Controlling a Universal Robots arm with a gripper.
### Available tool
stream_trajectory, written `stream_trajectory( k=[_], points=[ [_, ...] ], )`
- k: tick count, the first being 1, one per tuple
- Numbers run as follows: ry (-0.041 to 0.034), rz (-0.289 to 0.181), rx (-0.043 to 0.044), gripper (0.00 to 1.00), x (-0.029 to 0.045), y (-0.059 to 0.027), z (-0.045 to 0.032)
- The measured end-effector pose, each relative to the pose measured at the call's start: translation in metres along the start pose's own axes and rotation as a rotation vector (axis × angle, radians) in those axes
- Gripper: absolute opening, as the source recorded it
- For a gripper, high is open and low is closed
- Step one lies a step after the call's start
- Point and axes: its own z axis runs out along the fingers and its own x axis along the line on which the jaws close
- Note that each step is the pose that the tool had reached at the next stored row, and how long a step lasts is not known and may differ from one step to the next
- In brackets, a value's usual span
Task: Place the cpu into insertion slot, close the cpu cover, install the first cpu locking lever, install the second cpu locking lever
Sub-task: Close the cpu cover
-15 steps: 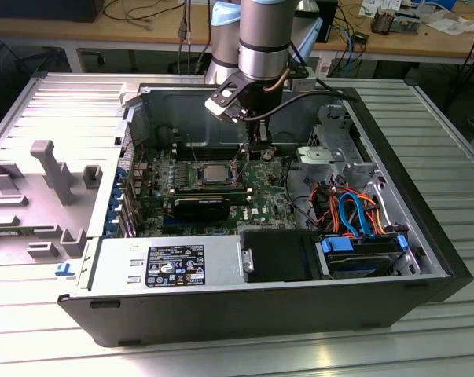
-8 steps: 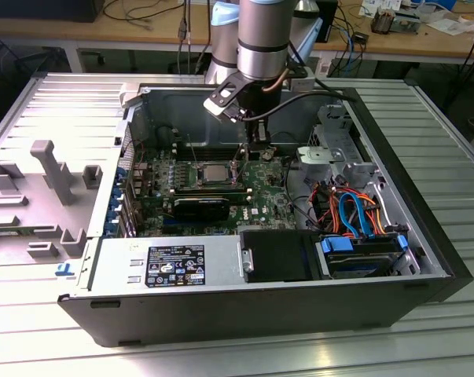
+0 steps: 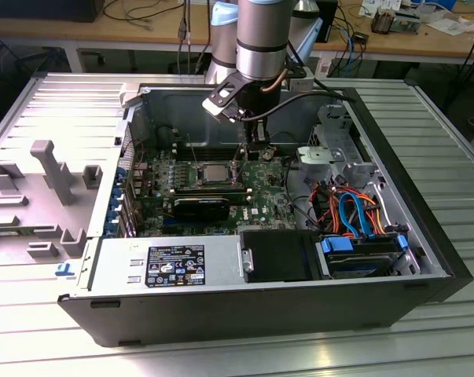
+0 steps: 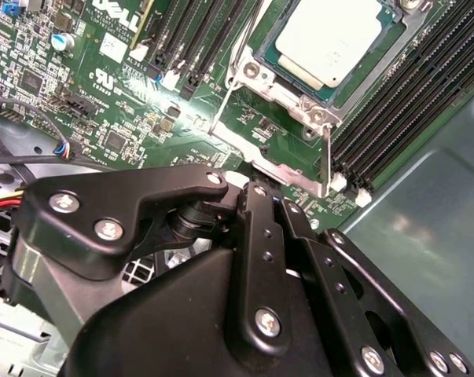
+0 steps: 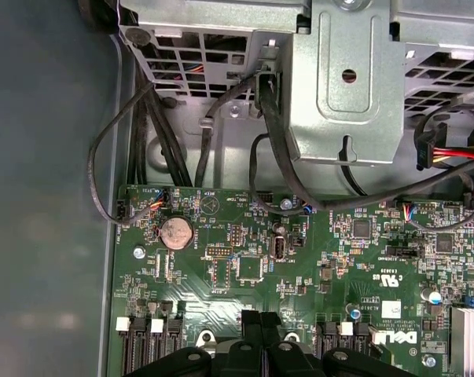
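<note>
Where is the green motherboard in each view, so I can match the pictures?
Exterior view: the motherboard lies flat inside the open computer case, under the gripper.
Second wrist view: the motherboard spreads beyond the gripper, carrying the cpu.
First wrist view: the motherboard lies between the gripper and the grey drive cage.
Shared landmark: the black gripper.

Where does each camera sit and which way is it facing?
Exterior view: raised, outside the open computer case, looking down inside; shows arm and gripper.
Second wrist view: on the arm, looking past the gripper at the cpu framed by the cpu cover.
First wrist view: on the arm, looking over the gripper across the motherboard to a drive cage.
Shared: both wrist views show gripper and motherboard.
</note>
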Motion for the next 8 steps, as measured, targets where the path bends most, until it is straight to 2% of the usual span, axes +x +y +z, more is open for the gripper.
stream_trajectory(
  k=[8],
  points=[
    [0.0001, 0.000, 0.0002, 0.11, 0.0002, -0.0031, 0.0002]
  ],
)
